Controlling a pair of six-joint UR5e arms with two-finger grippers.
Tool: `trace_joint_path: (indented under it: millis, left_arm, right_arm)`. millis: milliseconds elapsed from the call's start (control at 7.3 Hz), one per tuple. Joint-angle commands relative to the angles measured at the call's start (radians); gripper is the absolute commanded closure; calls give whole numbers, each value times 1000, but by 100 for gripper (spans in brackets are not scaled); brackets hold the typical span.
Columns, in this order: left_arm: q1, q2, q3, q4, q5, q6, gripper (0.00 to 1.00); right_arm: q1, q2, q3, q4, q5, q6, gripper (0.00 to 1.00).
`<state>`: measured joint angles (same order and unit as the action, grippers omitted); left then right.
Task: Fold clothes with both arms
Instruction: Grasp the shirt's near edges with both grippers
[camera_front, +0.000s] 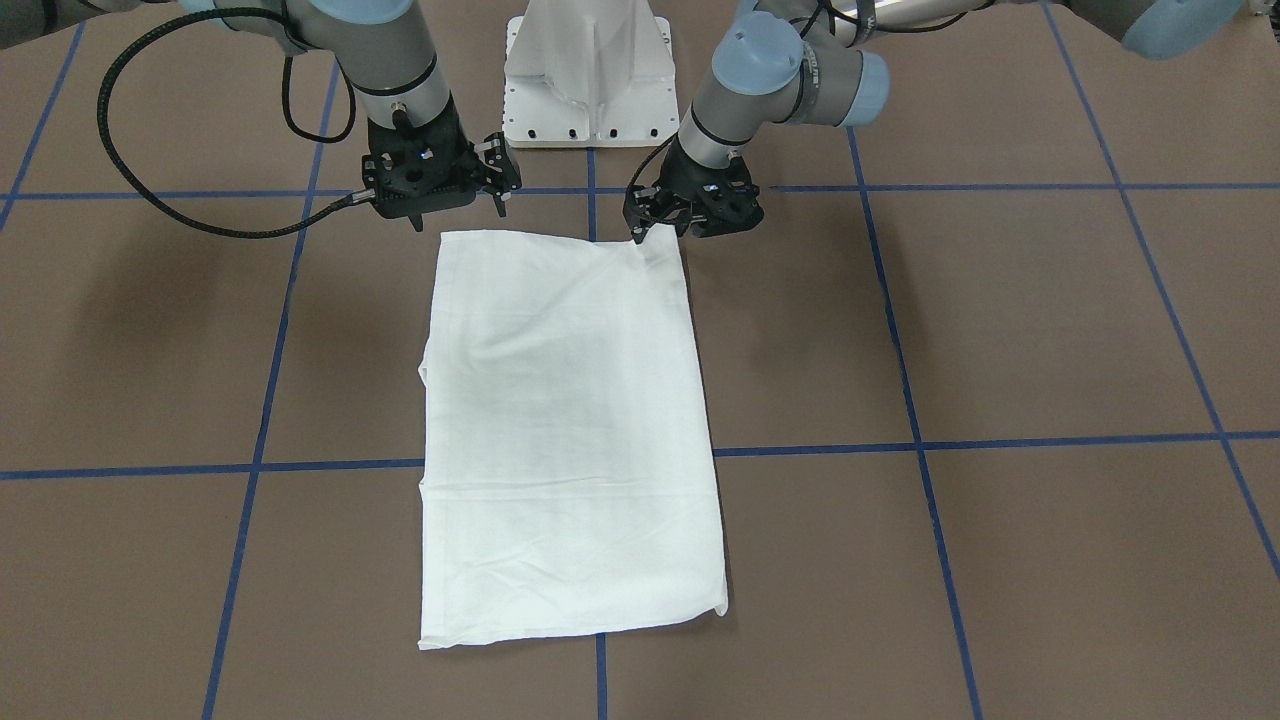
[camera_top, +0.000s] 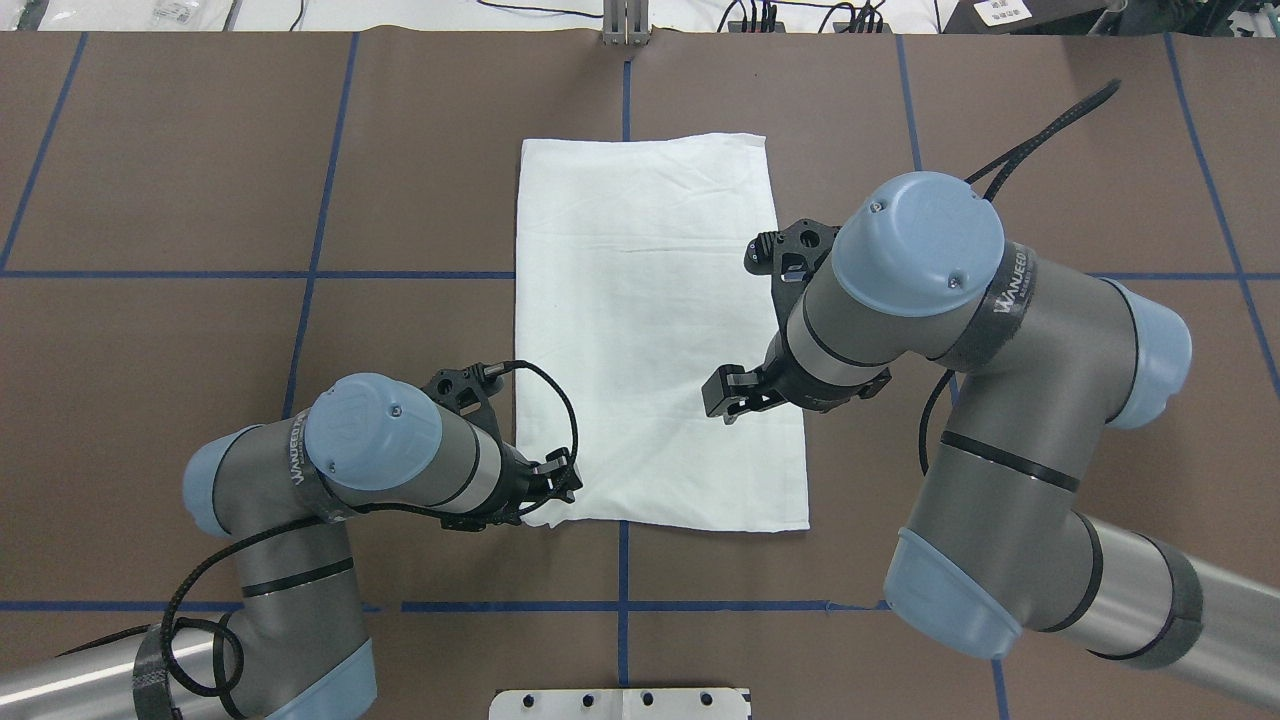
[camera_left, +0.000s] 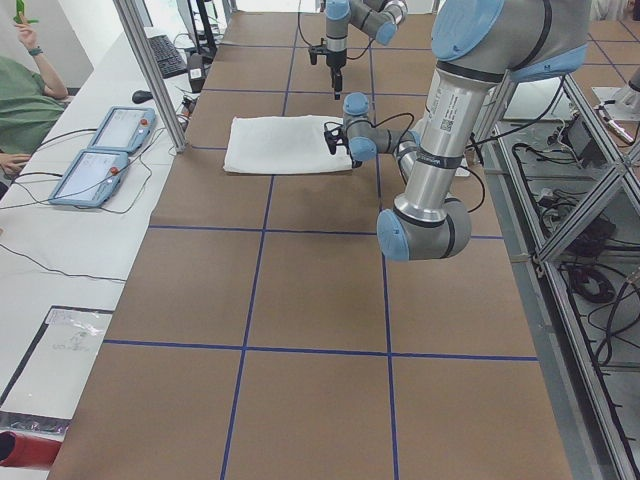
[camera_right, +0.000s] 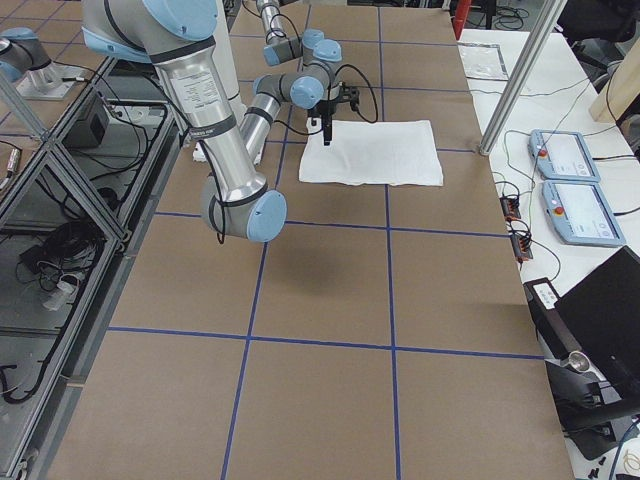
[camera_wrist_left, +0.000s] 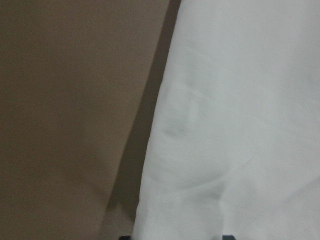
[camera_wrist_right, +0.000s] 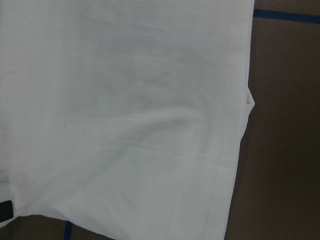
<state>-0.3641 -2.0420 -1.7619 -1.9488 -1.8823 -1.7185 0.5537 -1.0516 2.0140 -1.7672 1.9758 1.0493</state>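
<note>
Overhead exterior view: the white T-shirt (camera_top: 650, 330) lies on the brown table (camera_top: 200, 180), folded into a narrow rectangle. Its long axis runs away from the robot, along the central blue tape line (camera_top: 623, 560), and both short edges sit square to that line. The upper surface is flat, with light creases across it. The left gripper (camera_top: 545, 492) is low at the shirt's near corner on the robot's left. Left wrist-mounted view: two dark fingertips (camera_wrist_left: 227, 237) show at the bottom edge, set apart. The shirt (camera_wrist_left: 235, 120) lies under one tip and bare table surface under the other, so the gripper is released, with the cloth edge between the fingers. Exterior front-facing view: this corner of the shirt (camera_front: 570, 430) rises slightly at the left gripper (camera_front: 665, 228). The right gripper (camera_front: 459, 215) hangs high above the shirt's side edge on the robot's right, with cloth below it. Its fingers are spread and hold nothing. Right wrist-mounted view: the shirt (camera_wrist_right: 125, 110) fills most of the frame, with its side edge and brown table to the right. The white pedestal base (camera_front: 590, 90) stands between the two arms, apart from the shirt.
</note>
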Motion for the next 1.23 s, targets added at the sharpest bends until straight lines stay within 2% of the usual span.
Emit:
trace_joint_path:
  millis: [0, 274, 411, 548, 685, 958, 1095]
  left_arm:
    - [-1, 0, 9, -1, 0, 7, 35]
    - [1, 0, 9, -2, 0, 7, 48]
    - [1, 0, 9, -4, 0, 7, 62]
    - [1, 0, 9, -7, 0, 8, 83]
    - [1, -1, -1, -6, 0, 8, 100]
    - [-1, -1, -26, -6, -4, 8, 100]
    - [-3, 0, -51, -2, -4, 8, 100]
  right_arm:
    - [0, -1, -1, 0, 0, 0, 0]
    - [0, -2, -1, 0, 0, 0, 0]
    - [0, -2, -1, 0, 0, 0, 0]
    - [0, -4, -1, 0, 0, 0, 0]
    - [0, -2, 0, 0, 0, 0, 0]
    - [0, -5, -1, 0, -3, 20, 0]
    - [-15, -5, -3, 2, -9, 144, 0]
